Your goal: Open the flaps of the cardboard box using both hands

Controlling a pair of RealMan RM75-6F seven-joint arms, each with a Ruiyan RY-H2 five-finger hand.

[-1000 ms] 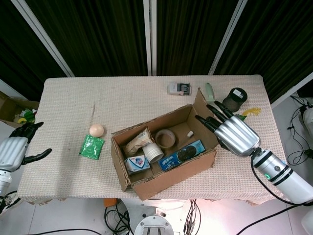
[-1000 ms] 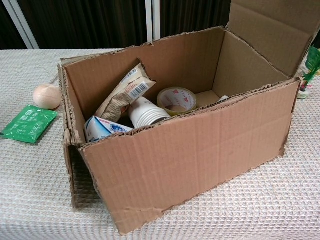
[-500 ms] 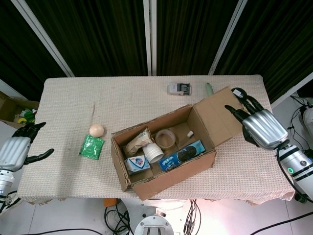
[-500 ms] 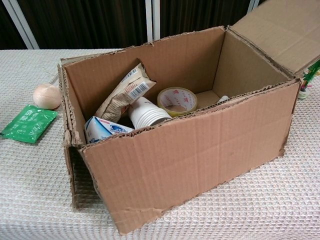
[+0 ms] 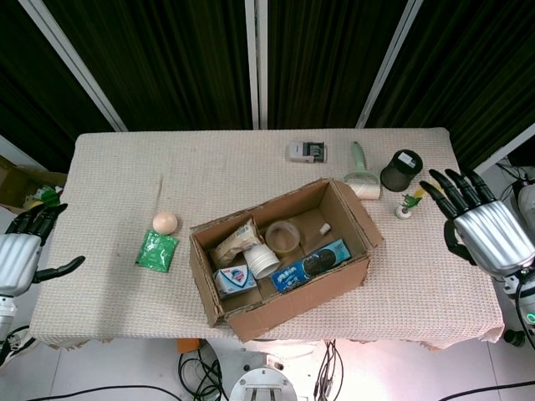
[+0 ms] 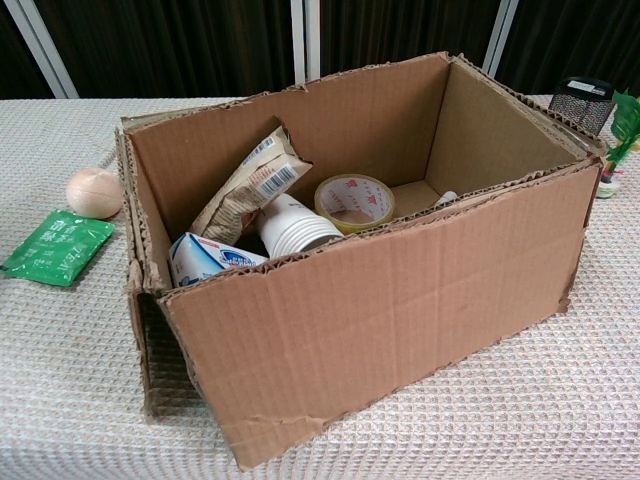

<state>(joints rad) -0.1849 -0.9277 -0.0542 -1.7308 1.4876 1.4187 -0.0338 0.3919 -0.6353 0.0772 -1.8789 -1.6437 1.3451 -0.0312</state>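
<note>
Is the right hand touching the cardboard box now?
Apart. Head view shows the right hand clear of the cardboard box, bare tablecloth between them.

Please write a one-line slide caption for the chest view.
Open brown cardboard box on a woven tablecloth, holding a tape roll, paper cups and snack packets.

Right hand (image 5: 483, 232): a broad, ribbed back plate of brushed silver metal, from which slender black fingers (image 5: 447, 189) extend, each with a glossy dark surface. Behind the plate, a short stretch of white wrist casing appears at the frame's edge, carrying a small green indicator light. Left hand (image 5: 18, 255): the same build, with a silver ribbed back plate, black fingers and a black thumb (image 5: 60, 268). Both appear in the head view only.
</note>
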